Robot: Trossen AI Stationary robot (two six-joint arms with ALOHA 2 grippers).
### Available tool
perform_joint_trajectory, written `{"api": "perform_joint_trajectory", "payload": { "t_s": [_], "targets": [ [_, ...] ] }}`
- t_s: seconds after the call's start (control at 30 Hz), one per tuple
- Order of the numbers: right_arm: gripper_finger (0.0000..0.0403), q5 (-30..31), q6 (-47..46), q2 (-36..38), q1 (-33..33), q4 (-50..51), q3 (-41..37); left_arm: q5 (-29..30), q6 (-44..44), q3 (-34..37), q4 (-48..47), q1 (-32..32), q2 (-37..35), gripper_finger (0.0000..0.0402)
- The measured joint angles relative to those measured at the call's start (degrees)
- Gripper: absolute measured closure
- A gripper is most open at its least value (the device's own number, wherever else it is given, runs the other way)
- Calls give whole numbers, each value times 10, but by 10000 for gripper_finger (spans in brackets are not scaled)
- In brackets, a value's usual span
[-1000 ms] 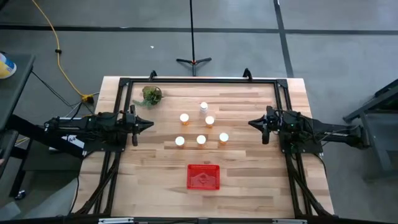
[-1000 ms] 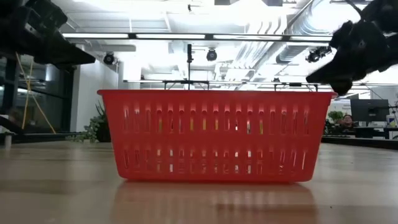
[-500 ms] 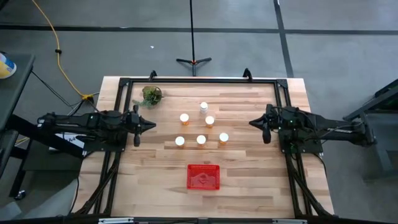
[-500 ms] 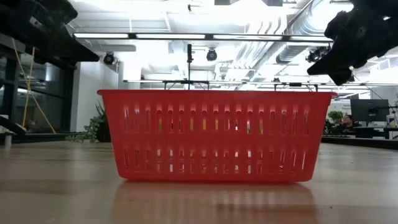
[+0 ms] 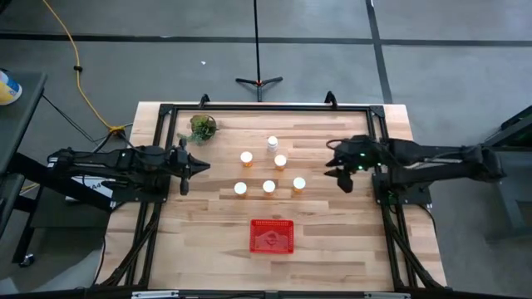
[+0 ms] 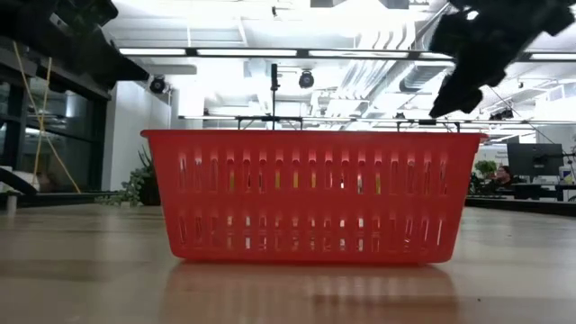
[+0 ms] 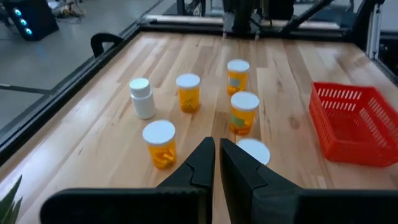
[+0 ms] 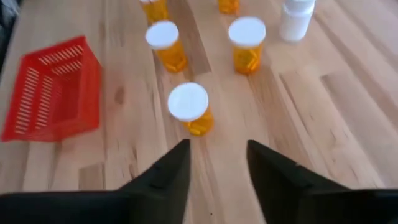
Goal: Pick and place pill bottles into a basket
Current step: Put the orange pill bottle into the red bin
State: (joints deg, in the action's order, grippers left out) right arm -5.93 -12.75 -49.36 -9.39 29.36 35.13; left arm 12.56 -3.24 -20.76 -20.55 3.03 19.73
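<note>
Six pill bottles stand upright on their bases in the middle of the table: five orange ones with white caps (image 5: 268, 187) and one whitish (image 5: 272, 144). The red basket (image 5: 272, 236) stands on the table nearer the front edge and fills the low view (image 6: 310, 193). My left gripper (image 5: 205, 164) is slightly open and empty, above the table to the left of the bottles (image 7: 160, 143). My right gripper (image 5: 331, 160) is open and empty, above the table to their right. The nearest orange bottle (image 8: 189, 109) lies just ahead of its fingers (image 8: 217, 146).
A small green plant (image 5: 202, 127) stands at the table's far left corner. A dark metal frame (image 5: 266, 106) runs along the table's edges. Bare wood lies between the bottles and the basket and on both sides of the basket.
My right gripper has reached toward the table's left, closer to the bottles, has risen in the low view, and its fingers have spread open. My left arm has crept a little toward the bottles. The bottles and basket have stayed put.
</note>
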Motion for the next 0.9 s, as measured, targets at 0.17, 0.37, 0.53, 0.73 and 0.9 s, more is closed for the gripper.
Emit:
{"api": "perform_joint_trajectory", "payload": {
  "t_s": [0.17, 0.37, 0.53, 0.73, 0.9],
  "targets": [
    [159, -4, -21, -119, 0, 27, 48, 0, 0, 0, 2, 0, 0, 341],
    [113, -9, -13, -245, 6, 39, 125, 0, 0, 0, 2, 0, 0, 341],
    [109, -22, 2, -324, 14, 87, 196, 0, 0, 0, 3, 0, 0, 341],
    [109, -56, 2, -391, 27, 124, 254, 0, 0, 0, 3, 0, 0, 341],
    [109, -65, 2, -427, 49, 122, 291, -1, 0, 0, 3, 0, 0, 341]
  ]
}}
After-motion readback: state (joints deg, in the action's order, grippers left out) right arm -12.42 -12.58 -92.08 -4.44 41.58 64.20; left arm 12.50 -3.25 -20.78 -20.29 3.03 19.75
